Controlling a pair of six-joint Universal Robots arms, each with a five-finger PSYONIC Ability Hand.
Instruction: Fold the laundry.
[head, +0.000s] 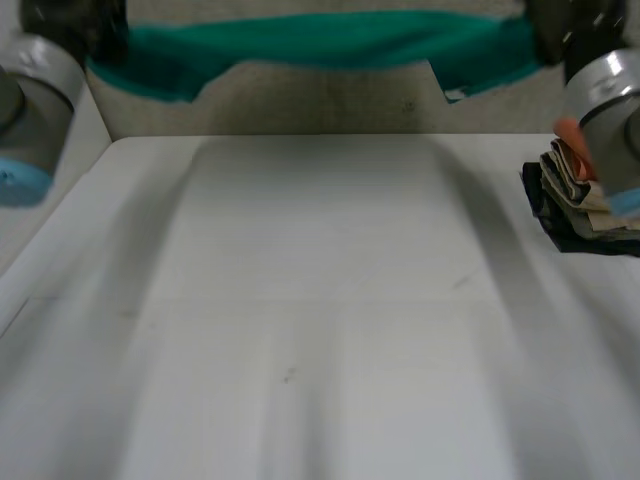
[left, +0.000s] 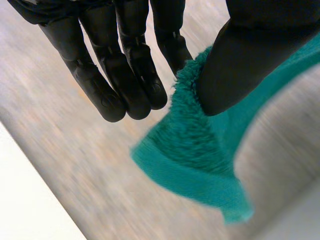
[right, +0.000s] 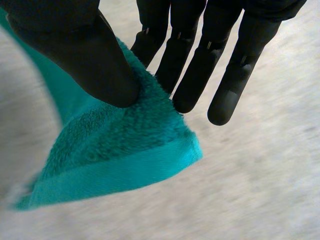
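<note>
White table (head: 320, 330): bare, folded stack (head: 578, 195) at its right edge. Teal towel (head: 320, 40): stretched aloft beyond far edge, corners pinched thumb-to-finger by left hand (left: 125, 75) and right hand (right: 200, 65). Advice: hold tension even, lay flat.

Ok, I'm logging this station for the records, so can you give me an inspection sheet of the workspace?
surface: white table, one small dark speck.
job's things: teal towel stretched between both robot hands past the far edge; folded laundry stack at the table's right edge.
clutter: nothing seen.
robot hands: left robot hand and right robot hand each pinch the towel near a corner.
cables: nothing seen.
surroundings: beige floor beyond the table.
</note>
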